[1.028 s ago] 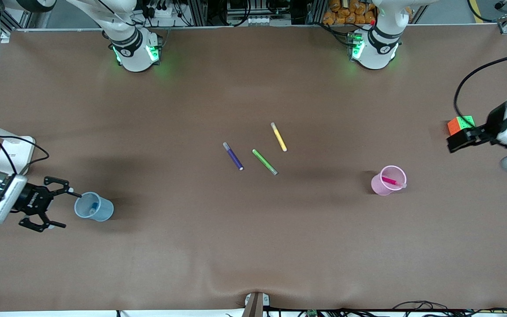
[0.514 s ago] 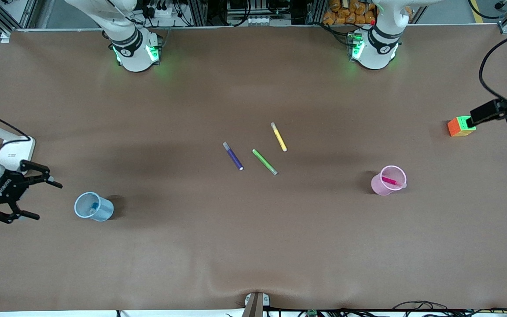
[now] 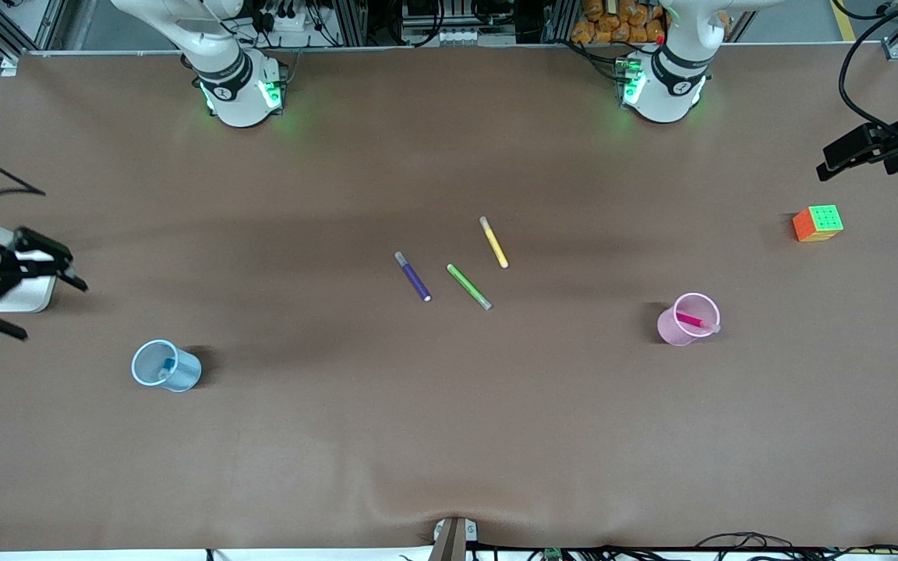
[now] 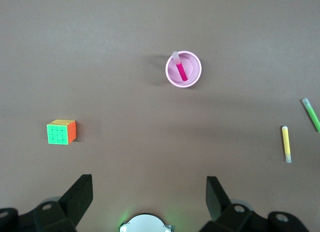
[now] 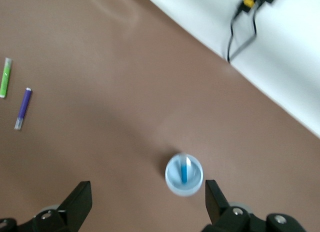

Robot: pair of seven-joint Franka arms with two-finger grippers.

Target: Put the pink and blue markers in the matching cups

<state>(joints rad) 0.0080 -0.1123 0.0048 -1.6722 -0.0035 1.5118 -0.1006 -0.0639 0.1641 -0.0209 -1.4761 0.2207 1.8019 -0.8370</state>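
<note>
The pale blue cup [image 3: 166, 365] stands upright toward the right arm's end of the table, with the blue marker [image 3: 167, 363] inside it. The pink cup [image 3: 687, 319] stands toward the left arm's end and holds the pink marker [image 3: 694, 321], which leans on its rim. My right gripper [image 3: 54, 312] hangs open and empty over the table's end, apart from the blue cup [image 5: 184, 174]. My left gripper [image 3: 846, 156] is open and empty, high over the table's other end. Its wrist view shows the pink cup [image 4: 183, 69] and pink marker [image 4: 180, 70] well below the open gripper [image 4: 148, 192].
A purple pen [image 3: 413, 276], a green pen [image 3: 469, 287] and a yellow pen [image 3: 493, 242] lie mid-table. A colour cube [image 3: 818, 224] sits near the left arm's end. A flat white stand base lies under the right gripper. The table's edge [image 5: 235, 67] shows in the right wrist view.
Both arms have drawn back, open and empty. The right gripper left the blue cup's side for the table's end; the left gripper moved off the cube toward the robots' side.
</note>
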